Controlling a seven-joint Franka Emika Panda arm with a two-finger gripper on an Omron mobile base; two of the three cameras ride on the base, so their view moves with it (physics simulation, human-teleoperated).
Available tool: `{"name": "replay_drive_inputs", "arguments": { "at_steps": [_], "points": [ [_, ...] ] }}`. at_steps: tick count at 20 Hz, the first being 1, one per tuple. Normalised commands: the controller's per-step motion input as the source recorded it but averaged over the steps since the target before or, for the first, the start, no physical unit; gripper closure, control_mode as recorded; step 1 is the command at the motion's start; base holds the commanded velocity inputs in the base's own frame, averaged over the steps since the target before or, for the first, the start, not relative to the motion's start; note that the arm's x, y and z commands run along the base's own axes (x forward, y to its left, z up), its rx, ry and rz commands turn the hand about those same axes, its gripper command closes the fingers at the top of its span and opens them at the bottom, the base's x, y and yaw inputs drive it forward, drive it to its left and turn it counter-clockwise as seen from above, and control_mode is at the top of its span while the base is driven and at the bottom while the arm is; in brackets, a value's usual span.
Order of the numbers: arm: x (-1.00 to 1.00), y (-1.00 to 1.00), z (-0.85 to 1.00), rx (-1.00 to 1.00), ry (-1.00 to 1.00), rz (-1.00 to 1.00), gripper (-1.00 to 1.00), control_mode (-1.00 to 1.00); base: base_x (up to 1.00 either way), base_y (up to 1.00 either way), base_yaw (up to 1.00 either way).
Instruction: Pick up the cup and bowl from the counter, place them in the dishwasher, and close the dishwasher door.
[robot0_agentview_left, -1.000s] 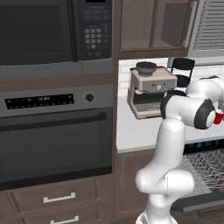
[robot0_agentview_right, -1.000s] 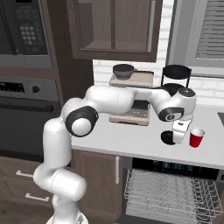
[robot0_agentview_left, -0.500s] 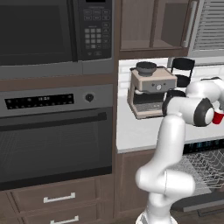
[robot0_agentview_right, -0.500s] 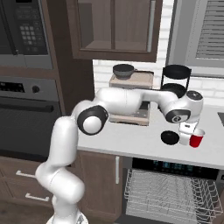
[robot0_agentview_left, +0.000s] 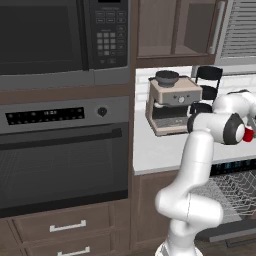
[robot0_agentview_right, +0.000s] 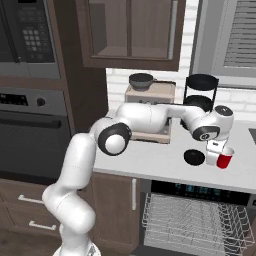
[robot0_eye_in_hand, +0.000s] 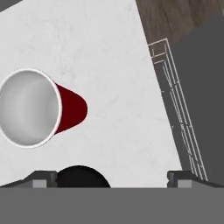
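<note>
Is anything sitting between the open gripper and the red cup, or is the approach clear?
Nothing visible blocks it. The gripper hangs open well above the counter, right beside the cup. The black bowl sits on the gripper's other side, away from the cup.

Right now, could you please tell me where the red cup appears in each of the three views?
Left base view: the red cup peeks out at the right edge, behind the arm's wrist.
Right base view: right of centre, on the counter beside a dark bowl.
Hand view: the cup is at left, seen from above.
Shared landmark: the light counter.
</note>
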Motion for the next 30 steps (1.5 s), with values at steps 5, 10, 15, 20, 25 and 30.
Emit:
{"name": "replay_drive_inputs", "arguments": {
  "at_steps": [5, 10, 15, 20, 25, 30],
  "points": [
    [0.16, -0.11, -0.24, 0.00, 0.00, -0.01, -1.00, -1.00, 0.00, 0.00, 0.00],
    [0.09, -0.15, -0.06, 0.00, 0.00, -0.02, -1.00, -1.00, 0.00, 0.00, 0.00],
    [0.06, -0.17, 0.00, 0.00, 0.00, -0.03, -1.00, -1.00, 0.00, 0.00, 0.00],
    [0.18, -0.16, -0.03, 0.00, 0.00, -0.04, -1.00, -1.00, 0.00, 0.00, 0.00],
    [0.21, -0.14, -0.10, 0.00, 0.00, -0.04, -1.00, -1.00, 0.00, 0.00, 0.00],
    [0.11, -0.19, -0.18, 0.00, 0.00, -0.05, -1.00, -1.00, 0.00, 0.00, 0.00]
  ]
}}
